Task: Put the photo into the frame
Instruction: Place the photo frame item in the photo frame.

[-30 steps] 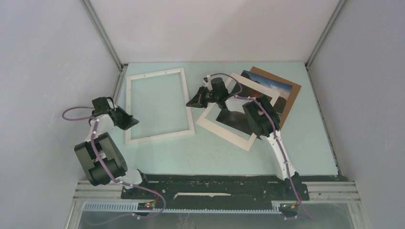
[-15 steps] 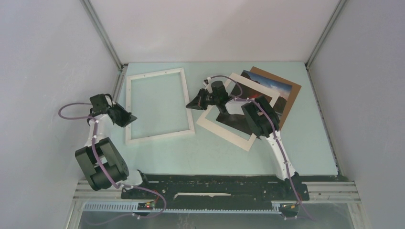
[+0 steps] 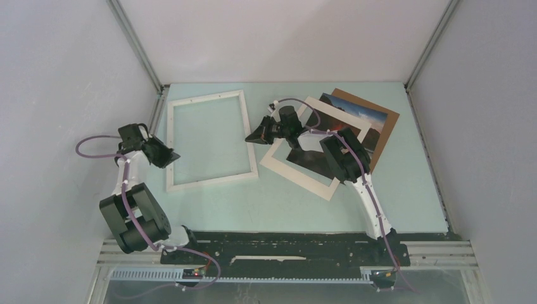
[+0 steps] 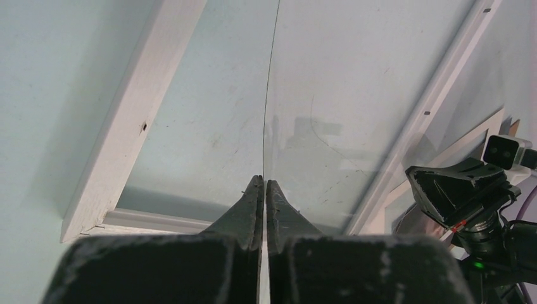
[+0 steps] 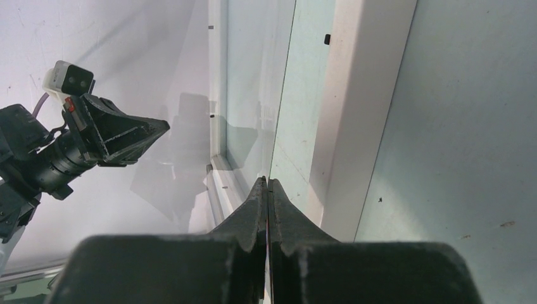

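Look at your two grippers first. Your left gripper (image 3: 171, 158) and your right gripper (image 3: 253, 137) are both pinched tight on the same thing: a thin, clear, see-through sheet (image 4: 266, 95). Each one holds an edge of it. The wrist views show the sheet as a fine line running out from between the closed fingers. From above you can hardly see it at all.

The big thin white picture frame (image 3: 206, 97) lies flat on the pale green table (image 3: 285, 209). It sits right between your two grippers, under the clear sheet. Its long side points away from you, tipped a little.

The photo with the dark cloudy land and a loose white mat on top is not in the frame yet. It lies to the right of the frame, near it but apart. It sits partly on the plain brown backing board (image 3: 387, 126), and your right arm reaches over it. Its long side runs on a slant, from near-left to far-right, so it does not line up with the frame.

Your right gripper is much nearer the photo than your left one. I think it should fetch the photo, but both grippers must let go of the sheet first.

I can read no words, labels or brand names anywhere.
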`<act>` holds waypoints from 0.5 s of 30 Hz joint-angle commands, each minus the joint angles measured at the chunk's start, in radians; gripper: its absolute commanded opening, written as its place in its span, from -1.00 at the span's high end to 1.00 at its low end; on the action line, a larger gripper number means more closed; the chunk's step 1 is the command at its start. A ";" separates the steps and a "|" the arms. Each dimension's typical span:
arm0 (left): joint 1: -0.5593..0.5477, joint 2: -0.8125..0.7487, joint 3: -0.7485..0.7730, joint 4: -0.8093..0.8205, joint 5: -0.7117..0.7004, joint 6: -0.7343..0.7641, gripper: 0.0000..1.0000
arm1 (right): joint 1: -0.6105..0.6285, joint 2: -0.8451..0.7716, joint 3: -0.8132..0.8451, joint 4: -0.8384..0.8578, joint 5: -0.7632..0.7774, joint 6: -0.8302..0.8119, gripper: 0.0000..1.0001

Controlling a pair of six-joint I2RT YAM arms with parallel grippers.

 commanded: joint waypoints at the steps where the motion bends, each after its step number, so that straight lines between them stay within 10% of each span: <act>1: -0.001 -0.058 0.064 -0.005 -0.035 0.016 0.99 | 0.000 -0.060 0.035 0.045 0.031 -0.016 1.00; 15: -0.001 -0.067 0.062 0.001 -0.025 0.005 1.00 | 0.002 -0.062 0.030 0.054 0.031 -0.011 1.00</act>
